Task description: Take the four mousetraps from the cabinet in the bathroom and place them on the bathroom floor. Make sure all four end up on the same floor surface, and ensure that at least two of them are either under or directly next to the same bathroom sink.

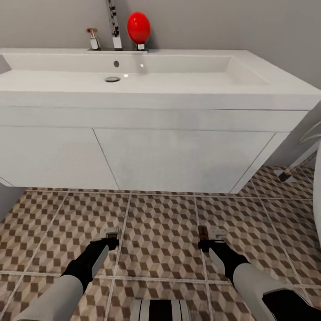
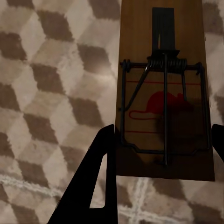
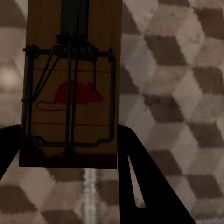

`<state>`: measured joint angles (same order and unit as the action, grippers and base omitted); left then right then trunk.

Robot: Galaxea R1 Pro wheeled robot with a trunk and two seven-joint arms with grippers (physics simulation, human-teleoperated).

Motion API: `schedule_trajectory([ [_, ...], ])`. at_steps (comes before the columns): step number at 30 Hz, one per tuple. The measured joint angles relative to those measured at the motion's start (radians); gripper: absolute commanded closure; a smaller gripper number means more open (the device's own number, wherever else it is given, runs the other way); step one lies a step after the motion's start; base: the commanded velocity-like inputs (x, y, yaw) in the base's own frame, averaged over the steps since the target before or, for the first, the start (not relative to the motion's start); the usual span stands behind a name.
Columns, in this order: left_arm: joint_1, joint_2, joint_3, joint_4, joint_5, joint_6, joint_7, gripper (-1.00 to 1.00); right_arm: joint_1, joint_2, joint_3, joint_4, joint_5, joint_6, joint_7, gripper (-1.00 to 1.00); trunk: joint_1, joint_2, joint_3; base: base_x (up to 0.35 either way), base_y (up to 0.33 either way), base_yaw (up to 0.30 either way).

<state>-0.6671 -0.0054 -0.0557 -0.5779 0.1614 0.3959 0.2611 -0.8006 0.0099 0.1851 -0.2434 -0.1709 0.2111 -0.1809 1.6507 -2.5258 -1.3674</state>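
Observation:
Two mousetraps are in my grippers, low over the bathroom floor in front of the bathroom sink. My left gripper is shut on one mousetrap, a brown wooden board with a dark wire spring and a red mouse print. Its near end sits between the black fingers. My right gripper is shut on a second mousetrap, seen edge-on as a brown sliver in the head view. Whether either trap touches the tiles I cannot tell. The cabinet is in view.
The white wall-hung vanity under the basin has open floor beneath it. A chrome tap and a red egg-shaped object stand at the back of the basin. A white fixture crowds the right edge.

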Motion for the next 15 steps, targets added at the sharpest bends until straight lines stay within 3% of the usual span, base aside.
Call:
schedule_trajectory([
  [15,0.0,0.0,0.0,0.0,0.0,0.0,-0.002,1.0,0.0,-0.003,-0.001,0.0,-0.001,-0.001,-0.003,1.0,0.007,-0.004,-0.058,0.0,0.0,0.0],
])
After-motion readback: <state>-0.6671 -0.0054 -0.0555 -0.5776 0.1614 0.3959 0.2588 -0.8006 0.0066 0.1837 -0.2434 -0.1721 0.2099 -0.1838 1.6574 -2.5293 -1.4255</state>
